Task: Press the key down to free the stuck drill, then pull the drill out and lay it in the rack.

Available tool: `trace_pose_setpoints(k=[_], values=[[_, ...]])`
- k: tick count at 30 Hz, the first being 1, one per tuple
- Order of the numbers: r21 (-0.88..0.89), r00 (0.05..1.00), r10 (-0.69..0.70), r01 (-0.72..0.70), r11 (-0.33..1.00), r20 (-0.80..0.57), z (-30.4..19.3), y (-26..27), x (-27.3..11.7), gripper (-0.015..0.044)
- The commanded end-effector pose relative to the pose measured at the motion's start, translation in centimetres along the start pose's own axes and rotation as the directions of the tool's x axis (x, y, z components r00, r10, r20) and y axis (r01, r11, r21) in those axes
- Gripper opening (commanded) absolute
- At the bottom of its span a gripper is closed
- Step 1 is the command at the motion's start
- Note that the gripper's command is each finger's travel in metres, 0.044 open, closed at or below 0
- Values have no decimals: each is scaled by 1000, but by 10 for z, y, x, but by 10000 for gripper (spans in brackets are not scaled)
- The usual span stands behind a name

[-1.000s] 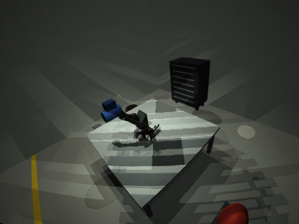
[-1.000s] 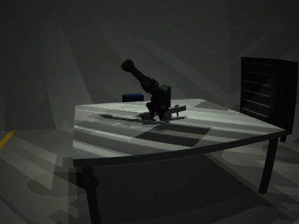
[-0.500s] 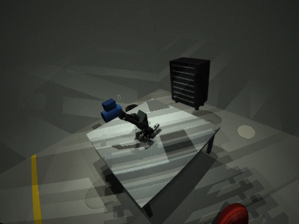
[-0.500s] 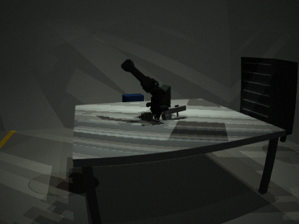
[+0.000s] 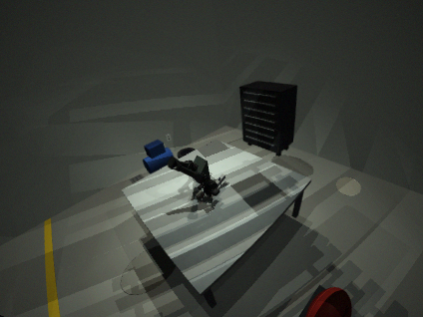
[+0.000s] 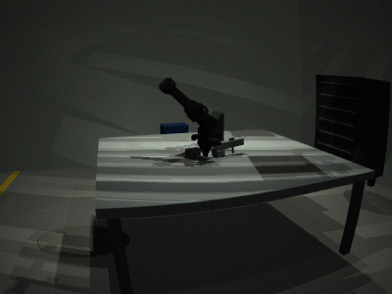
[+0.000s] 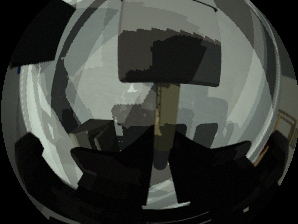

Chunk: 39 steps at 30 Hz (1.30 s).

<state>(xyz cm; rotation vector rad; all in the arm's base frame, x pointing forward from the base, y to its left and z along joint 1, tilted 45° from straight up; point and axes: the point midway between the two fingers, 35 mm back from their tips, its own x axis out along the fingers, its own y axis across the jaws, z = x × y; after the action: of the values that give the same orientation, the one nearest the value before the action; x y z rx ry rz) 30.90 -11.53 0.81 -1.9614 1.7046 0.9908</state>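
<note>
One arm is leaning down over the table (image 6: 139, 185), its gripper (image 6: 204, 152) clamping the drill (image 7: 161, 115) near the tabletop's middle. Only the wrist view is showing that slim olive shaft between the dark fingers, running up to a blocky dark head; the exterior view is blurring it.

View from above and to one side of a dim room. A pale, striped desk (image 5: 234, 234) stands on dark legs at centre. On its far half the dark arm (image 5: 192, 168) reaches down and forward, its gripper (image 5: 209, 189) low among small dark parts on the desk top that cannot be told apart. Blue blocks (image 5: 157, 155) sit just behind the arm's base. A black drawer cabinet (image 5: 267, 116) stands well beyond the desk. A yellow floor line (image 5: 50, 269) runs at left; a red round object (image 5: 329, 304) lies at the lower right edge.
</note>
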Motion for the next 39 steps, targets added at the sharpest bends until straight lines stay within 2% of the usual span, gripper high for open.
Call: trace_pose_setpoints(k=[1,39], values=[[2,1000,-1,1,1000,0,0,1,-2,0],[3,1000,-1,1,1000,-1,-40,-1,-1,0]])
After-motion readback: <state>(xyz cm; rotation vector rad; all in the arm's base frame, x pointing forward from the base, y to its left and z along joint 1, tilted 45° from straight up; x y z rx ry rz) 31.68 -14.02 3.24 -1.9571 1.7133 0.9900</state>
